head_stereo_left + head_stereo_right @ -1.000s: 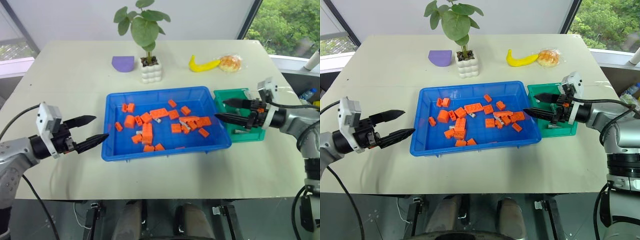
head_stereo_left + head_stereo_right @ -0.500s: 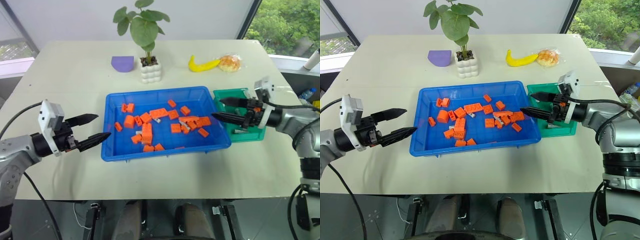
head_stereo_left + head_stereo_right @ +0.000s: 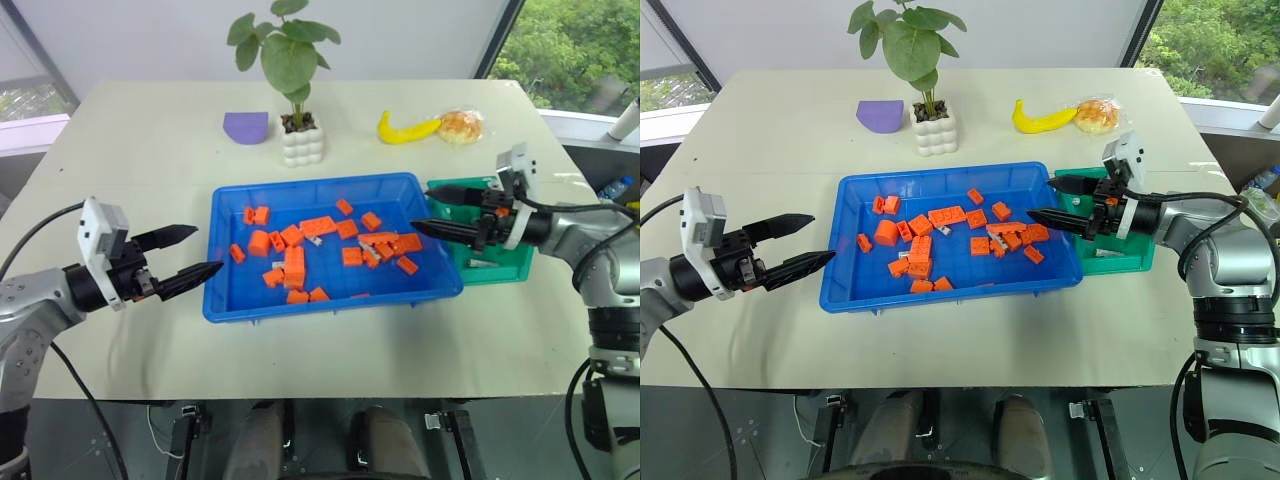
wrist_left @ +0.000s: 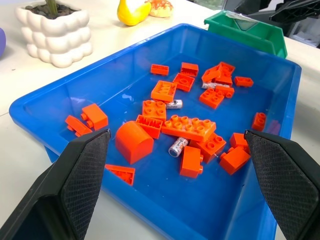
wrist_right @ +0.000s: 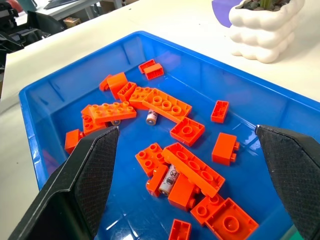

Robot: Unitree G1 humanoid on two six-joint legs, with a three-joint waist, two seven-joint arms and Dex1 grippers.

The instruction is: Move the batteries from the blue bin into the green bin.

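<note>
Centre frame sits the big shallow bright blue plastic bin (image 3: 335, 290), strewn with orange plastic building blocks (image 3: 292, 262); slim silvery batteries (image 5: 168, 179) lie among them, one by a long brick. Touching its right rim is the small green plastic bin (image 3: 508, 268). The right gripper (image 3: 427, 211), fingers spread wide and empty, pokes level over that shared rim. The left gripper (image 3: 205, 251), just as wide, hangs off the blue bin's left edge above bare table.
</note>
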